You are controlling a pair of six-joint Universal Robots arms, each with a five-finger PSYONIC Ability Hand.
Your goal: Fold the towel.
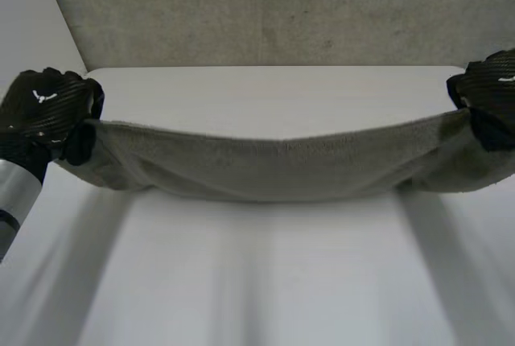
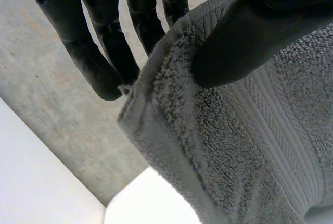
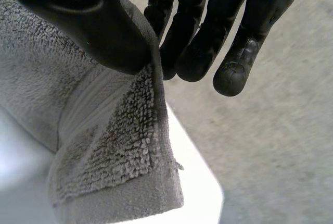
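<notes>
A grey towel (image 1: 282, 167) hangs stretched between my two hands above the white table (image 1: 265, 265), sagging in the middle. My left hand (image 1: 48, 113) pinches its left end: in the left wrist view the thumb (image 2: 244, 41) presses the towel's edge (image 2: 208, 146) against the fingers (image 2: 99, 52). My right hand (image 1: 491, 96) holds the right end the same way, thumb (image 3: 88, 21) on the towel (image 3: 104, 146) and fingers (image 3: 208, 41) behind it. Both corners hang down below the hands.
The white table's far edge (image 1: 273, 68) meets a grey concrete wall (image 1: 282, 8) beyond. The table's corner (image 3: 208, 193) lies under my right hand.
</notes>
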